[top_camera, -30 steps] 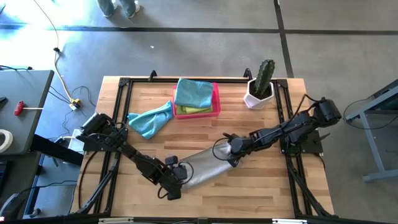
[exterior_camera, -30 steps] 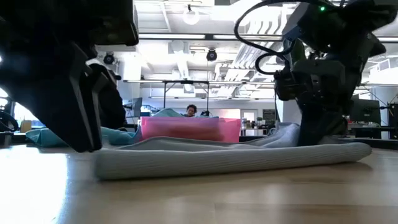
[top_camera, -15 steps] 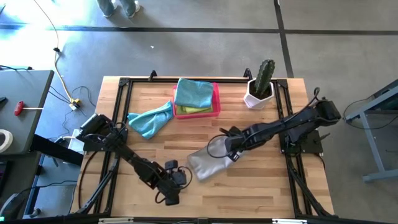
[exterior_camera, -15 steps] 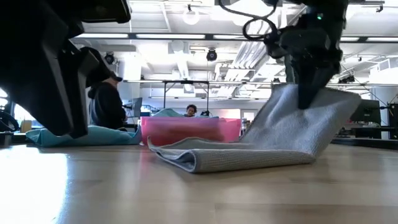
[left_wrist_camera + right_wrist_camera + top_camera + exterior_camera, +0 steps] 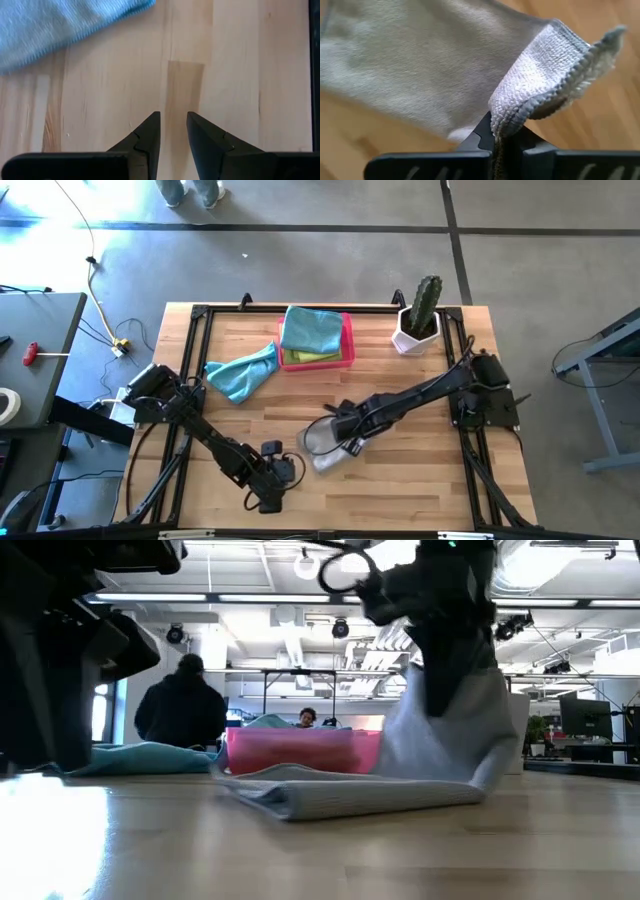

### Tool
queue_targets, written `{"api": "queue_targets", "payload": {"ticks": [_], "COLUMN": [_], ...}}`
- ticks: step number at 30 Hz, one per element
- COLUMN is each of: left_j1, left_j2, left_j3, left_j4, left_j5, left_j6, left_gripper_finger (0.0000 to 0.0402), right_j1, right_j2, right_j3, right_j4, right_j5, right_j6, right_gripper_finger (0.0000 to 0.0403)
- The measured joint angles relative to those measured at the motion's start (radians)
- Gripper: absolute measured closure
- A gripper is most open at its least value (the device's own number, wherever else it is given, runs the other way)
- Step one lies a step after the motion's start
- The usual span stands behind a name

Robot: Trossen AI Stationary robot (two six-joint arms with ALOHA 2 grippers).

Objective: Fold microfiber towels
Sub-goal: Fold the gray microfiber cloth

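Soft grey microfiber towel [image 5: 325,444] lies near the front middle of the pale wooden surface [image 5: 420,470], one edge lifted and arched over the rest, presumably to lay it across as a fold. Right gripper [image 5: 496,131] is clamped on that raised hem, fabric bunched between the closed fingers. Left gripper [image 5: 173,134] hovers low over bare wood just beside the towel, fingers a little apart and holding nothing, likely clear of the fold's path. Farther back: a crumpled teal-blue microfiber cloth [image 5: 242,372] beside a rigid pink rectangular tray [image 5: 348,338], which carries a teal cloth [image 5: 311,329] over a lime-green one [image 5: 315,356]. A potted cactus in a white pot [image 5: 420,316] stands at the back right corner.
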Motion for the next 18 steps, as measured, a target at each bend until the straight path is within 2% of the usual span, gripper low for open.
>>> {"api": "queue_targets", "payload": {"ticks": [6,12,18], "left_j1": [-0.007,-0.008,-0.012], "left_j2": [0.000,0.000,0.000], "left_j3": [0.000,0.000,0.000], "left_j4": [-0.028,-0.032,-0.034], "left_j5": [0.003,-0.120,-0.159], "left_j6": [0.057,0.142,0.189], "left_gripper_finger": [0.0315,0.0315,0.0315], "right_j1": [0.018,0.046,0.051], "right_j2": [0.092,0.154,0.197], "right_j3": [0.144,0.313,0.412], "right_j4": [-0.062,-0.211,-0.351], "right_j5": [-0.019,0.036,0.076], "right_j6": [0.055,0.099,0.178], "right_gripper_finger": [0.0403,0.0403,0.0403]}}
